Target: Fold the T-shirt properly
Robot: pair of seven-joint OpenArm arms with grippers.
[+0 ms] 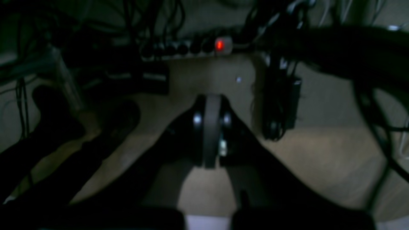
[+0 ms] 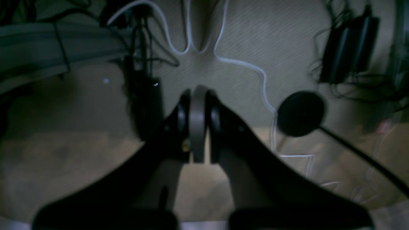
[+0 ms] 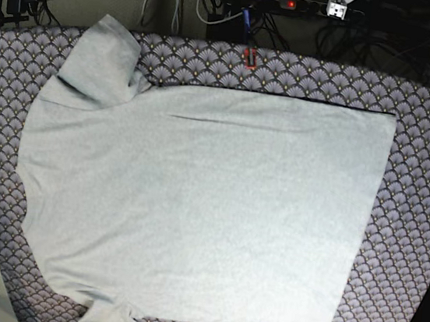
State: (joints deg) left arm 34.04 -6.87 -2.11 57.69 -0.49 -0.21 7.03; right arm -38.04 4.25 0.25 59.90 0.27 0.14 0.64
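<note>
Black grippers [image 1: 211, 134], grey central pads.

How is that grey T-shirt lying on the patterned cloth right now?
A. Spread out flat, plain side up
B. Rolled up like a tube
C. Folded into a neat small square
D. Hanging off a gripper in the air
A: in the base view the T-shirt lies spread open over the fan-patterned cloth, with no lettering showing and no gripper touching it.

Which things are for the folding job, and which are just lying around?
For the job:
- T-shirt, spread flat
- patterned cloth under it

Just lying about:
- power strip with a red light
- white cable
- black round disc
</note>
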